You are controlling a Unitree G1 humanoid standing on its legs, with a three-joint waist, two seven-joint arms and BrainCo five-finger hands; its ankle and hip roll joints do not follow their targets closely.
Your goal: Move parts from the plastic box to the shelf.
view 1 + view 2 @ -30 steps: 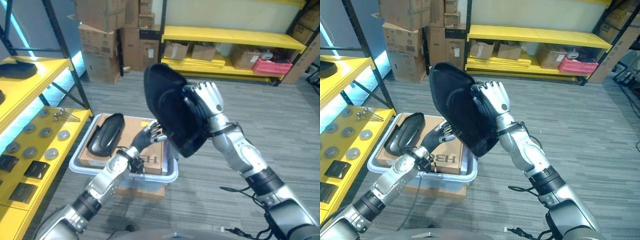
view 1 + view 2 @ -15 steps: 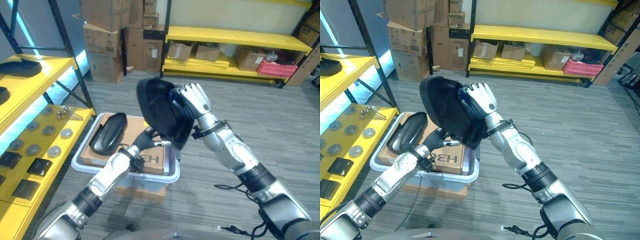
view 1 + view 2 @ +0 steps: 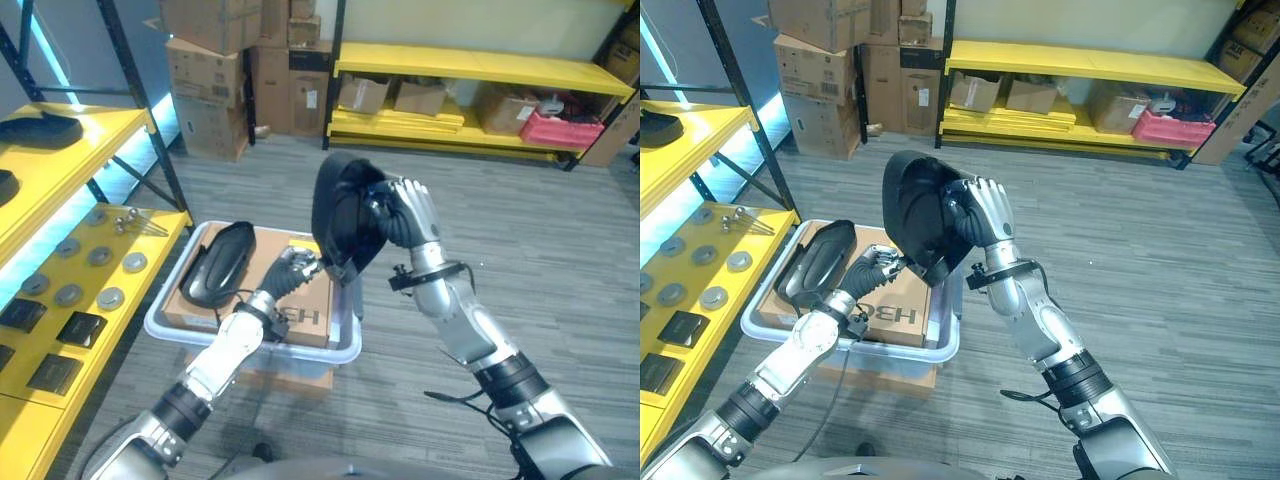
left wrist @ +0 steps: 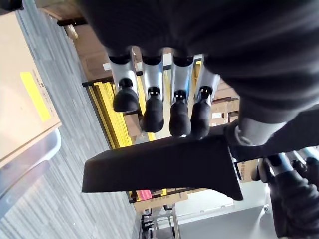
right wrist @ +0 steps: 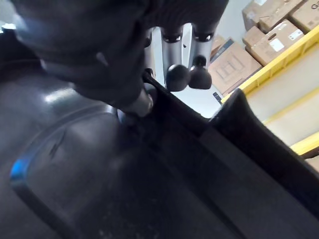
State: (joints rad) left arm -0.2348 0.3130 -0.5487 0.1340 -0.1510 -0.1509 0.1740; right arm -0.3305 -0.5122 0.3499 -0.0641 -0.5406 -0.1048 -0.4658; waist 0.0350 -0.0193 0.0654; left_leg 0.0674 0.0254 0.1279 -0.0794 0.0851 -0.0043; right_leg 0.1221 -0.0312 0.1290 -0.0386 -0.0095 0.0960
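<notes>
My right hand [image 3: 408, 212] is shut on a large black moulded part [image 3: 340, 215], which it holds up on edge above the right end of the grey plastic box [image 3: 160, 325]. The right wrist view has the part's inner face [image 5: 99, 174] close against the fingers [image 5: 182, 74]. Just under the part's lower edge is my left hand [image 3: 291, 268], nearly closed, with curled fingers [image 4: 154, 99] beside that edge [image 4: 164, 167] and nothing in them. A second long black part [image 3: 215, 265] lies on a cardboard box [image 3: 300, 300] inside the plastic box.
The yellow shelf [image 3: 100, 130] stands at the left; its upper level carries a black part [image 3: 40, 128], and the lower level carries metal discs [image 3: 68, 296] and black squares [image 3: 85, 328]. Stacked cartons [image 3: 205, 70] and another yellow rack [image 3: 480, 70] are behind.
My right hand has turned the black part from broadside to edge-on and brought it slightly right. The left hand has stayed by the box, under the part's lower edge.
</notes>
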